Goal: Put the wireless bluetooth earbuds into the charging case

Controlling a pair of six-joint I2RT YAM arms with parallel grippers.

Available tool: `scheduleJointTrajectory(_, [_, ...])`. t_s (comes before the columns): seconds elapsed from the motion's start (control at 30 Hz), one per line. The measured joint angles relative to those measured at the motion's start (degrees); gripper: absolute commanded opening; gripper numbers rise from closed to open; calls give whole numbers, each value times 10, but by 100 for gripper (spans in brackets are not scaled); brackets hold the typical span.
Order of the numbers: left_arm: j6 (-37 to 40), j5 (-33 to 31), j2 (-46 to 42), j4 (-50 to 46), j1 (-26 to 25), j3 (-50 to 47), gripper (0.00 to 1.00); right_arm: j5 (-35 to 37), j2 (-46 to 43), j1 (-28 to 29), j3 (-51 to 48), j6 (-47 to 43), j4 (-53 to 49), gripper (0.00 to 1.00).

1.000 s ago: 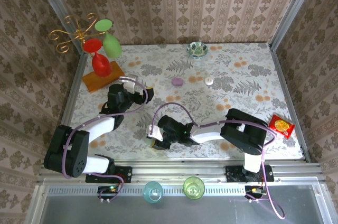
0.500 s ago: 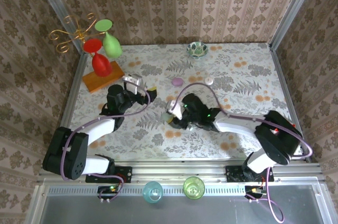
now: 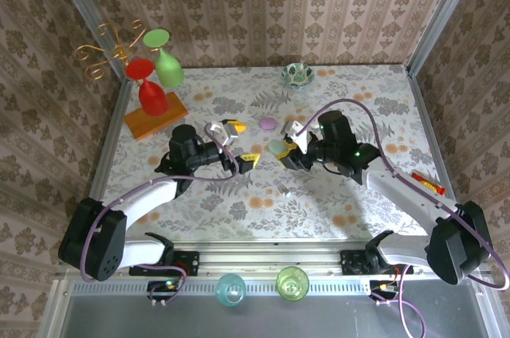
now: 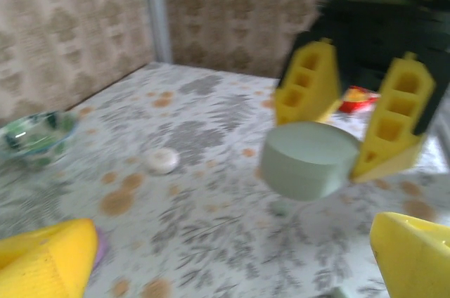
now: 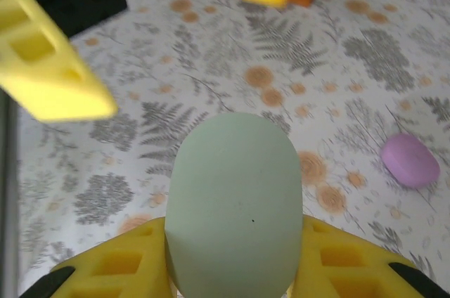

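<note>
A pale green charging case (image 3: 276, 147) hangs above the middle of the table, closed, with my right gripper (image 3: 285, 147) shut on it. In the right wrist view the case (image 5: 235, 192) sits between my yellow pads (image 5: 112, 273). My left gripper (image 3: 241, 143) stands open just left of the case, facing it, with nothing between its fingers (image 4: 42, 259). From the left wrist the case (image 4: 309, 161) shows held by the right gripper's fingers (image 4: 394, 126). A tiny pale speck (image 3: 284, 189) on the cloth below may be one of the earbuds; I cannot tell.
A lilac pebble case (image 3: 267, 123) and a small white one (image 3: 316, 122) lie behind the grippers. A glass bowl (image 3: 296, 75) stands at the back edge. An orange block (image 3: 156, 117) with red and green glasses is back left. A red packet (image 3: 426, 184) lies at right.
My right arm swung from the front left of the table up to the middle, carrying the green case. My left gripper moved right and turned toward it, staying open.
</note>
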Motion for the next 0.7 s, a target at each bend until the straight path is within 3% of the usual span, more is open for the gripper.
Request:
scheduleJointTrajectory(0.27, [-18,105,14,-8,-28,22,87,-95,-8,3,40,-20,-57,29])
scheduleJointTrajectory(0.43, [-34,142,25,-7,-36,33,73,-109,-7,3,49,-31,-73,28])
scheduleJointTrajectory(0.7, [-46,169,35,-8,-43,42,61,-126,-7,3,51,-35,-73,27])
